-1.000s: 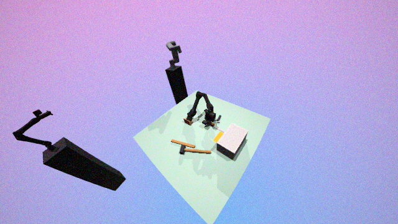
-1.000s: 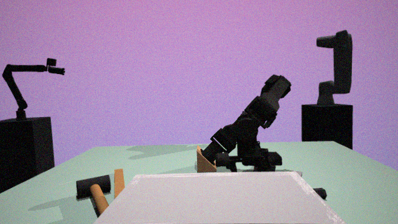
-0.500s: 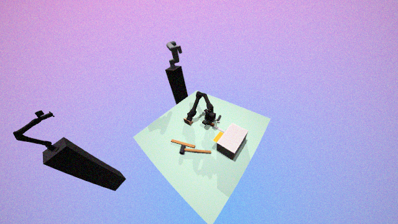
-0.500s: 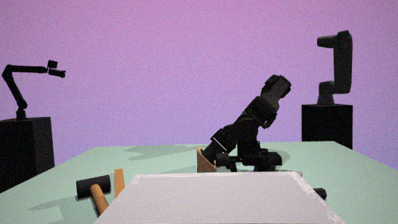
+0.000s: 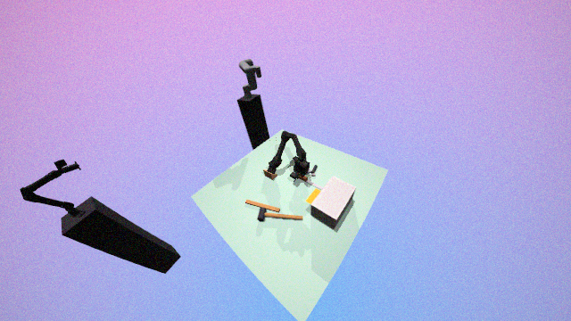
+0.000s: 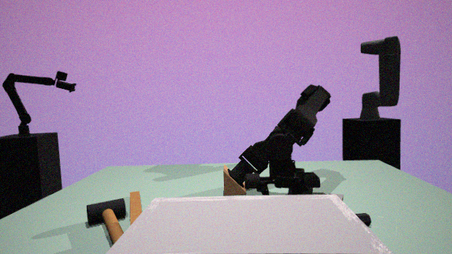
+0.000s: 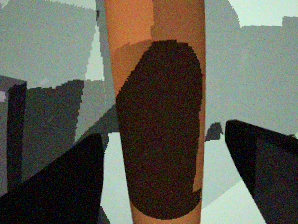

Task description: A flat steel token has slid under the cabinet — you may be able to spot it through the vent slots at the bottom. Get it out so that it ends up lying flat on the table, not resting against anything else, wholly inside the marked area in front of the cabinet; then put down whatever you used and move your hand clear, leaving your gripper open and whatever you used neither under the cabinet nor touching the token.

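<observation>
My hand: the gripper [image 5: 304, 175] [image 6: 282, 187] [image 7: 165, 136] was open, out in front of the cabinet [image 5: 334, 196] [image 6: 240, 226], its fingers apart on either side of a wooden handle [image 5: 302, 177] [image 7: 160, 25]. The wrist view showed a gap on each side of the wood; the exterior view did not show this.
Thin rod: the top view showed a pale rod [image 5: 315, 185] running from the handle's end towards the cabinet. I could not tell whether its tip reached underneath.
Token: hidden from me in every view; I could not tell its exact place by the cabinet.
Marked area: an orange-yellow patch [image 5: 313, 196] lay along the cabinet's front, visible from the top, while the exterior view had the cabinet's roof in the way.
Mallet: its black head [image 5: 261, 214] [image 6: 106, 212] lay well apart from the cabinet, with the wooden shaft [image 5: 283, 217] [image 6: 113, 226] pointing towards it. The top view showed the whole shaft; in the exterior view the roof cut off its end.
Wooden strip: the flat piece [image 5: 262, 205] [image 6: 135, 206] lay beside the mallet, farther from the cabinet than the shaft's end.
Other arms: two [image 5: 45, 178] [image 6: 18, 99] stood on dark pedestals beyond the table, well away from the cabinet.
</observation>
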`<action>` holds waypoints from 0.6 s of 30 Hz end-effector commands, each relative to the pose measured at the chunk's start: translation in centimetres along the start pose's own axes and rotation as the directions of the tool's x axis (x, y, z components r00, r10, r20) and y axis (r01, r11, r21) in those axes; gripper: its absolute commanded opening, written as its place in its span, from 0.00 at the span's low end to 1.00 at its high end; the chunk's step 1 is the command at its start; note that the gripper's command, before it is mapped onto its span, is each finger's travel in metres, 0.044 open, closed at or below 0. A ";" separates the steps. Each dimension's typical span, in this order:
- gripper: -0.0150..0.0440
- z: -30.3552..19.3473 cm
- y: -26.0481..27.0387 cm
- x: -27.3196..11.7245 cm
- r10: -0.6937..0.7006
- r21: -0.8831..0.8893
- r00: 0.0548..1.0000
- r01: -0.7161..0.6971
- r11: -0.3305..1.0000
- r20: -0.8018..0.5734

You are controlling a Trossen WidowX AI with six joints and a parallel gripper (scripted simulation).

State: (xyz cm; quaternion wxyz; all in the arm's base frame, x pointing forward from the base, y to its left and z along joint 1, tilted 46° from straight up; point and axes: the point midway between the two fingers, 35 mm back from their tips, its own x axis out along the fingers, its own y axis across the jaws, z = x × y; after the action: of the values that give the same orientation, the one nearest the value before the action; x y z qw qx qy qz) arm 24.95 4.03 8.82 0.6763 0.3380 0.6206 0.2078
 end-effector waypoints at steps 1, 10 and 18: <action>0.69 0.0 0.0 0.0 0.000 -0.001 1.000 0.000 1.000 -0.001; 0.59 0.0 0.0 0.0 0.000 -0.001 1.000 0.000 1.000 -0.001; 0.50 0.0 0.0 0.0 0.000 -0.001 1.000 0.000 1.000 -0.001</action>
State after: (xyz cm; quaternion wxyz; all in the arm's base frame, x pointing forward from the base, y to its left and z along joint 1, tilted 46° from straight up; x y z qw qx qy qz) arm 24.96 4.11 8.85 0.6760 0.3385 0.6202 0.2095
